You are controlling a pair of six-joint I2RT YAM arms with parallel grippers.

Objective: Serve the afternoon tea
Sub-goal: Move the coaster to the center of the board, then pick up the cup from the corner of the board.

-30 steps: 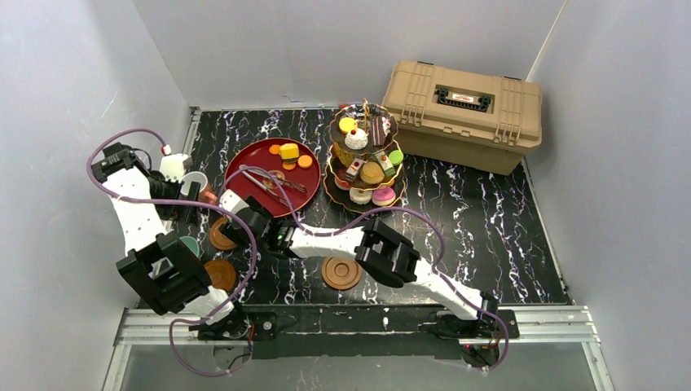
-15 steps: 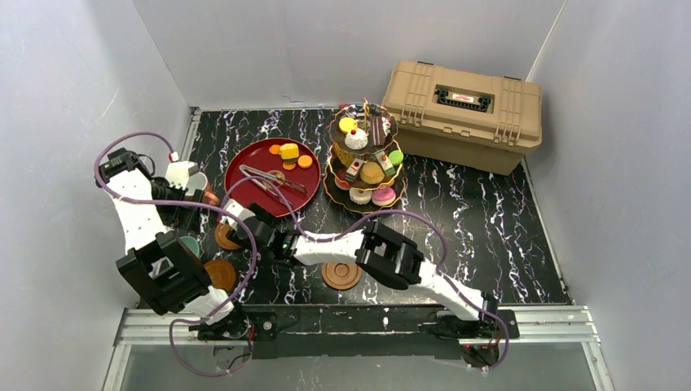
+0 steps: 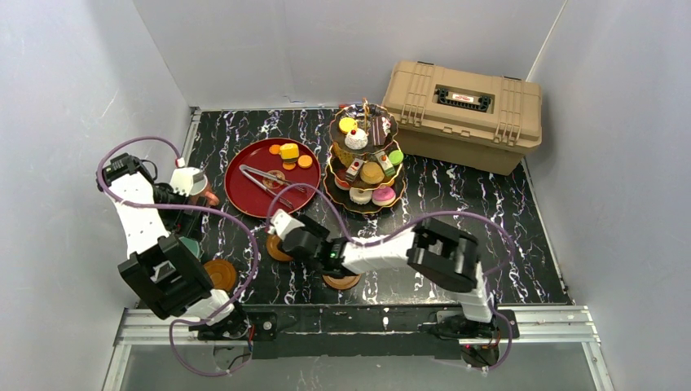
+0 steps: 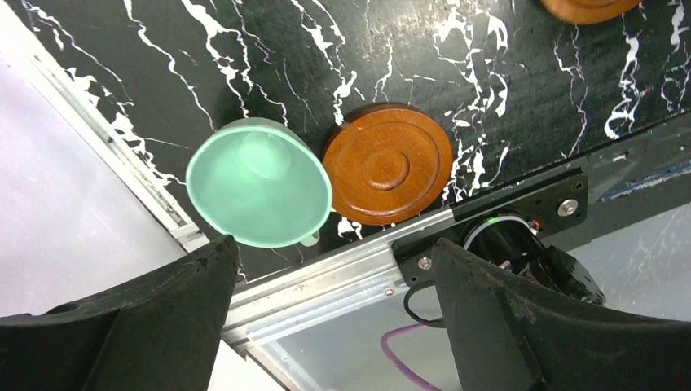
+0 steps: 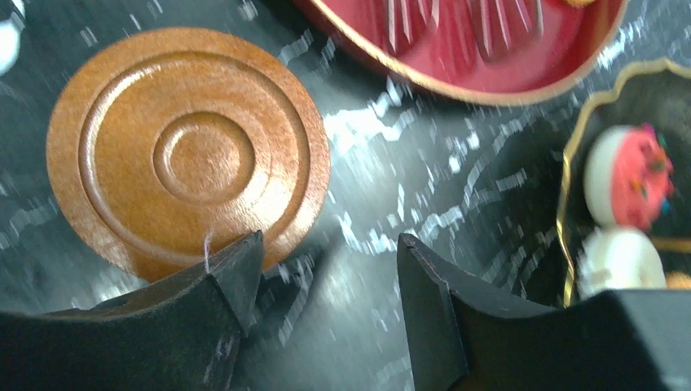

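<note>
in left wrist view, teal cup [image 4: 259, 181] touches saucer [image 4: 389, 163], overhead half hidden; both end effectors [image 4: 332, 248] [image 5: 330, 244] apart.

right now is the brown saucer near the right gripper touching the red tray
Apart. The right wrist view shows a strip of black marble table between the saucer and the gold-rimmed red tray.
</note>
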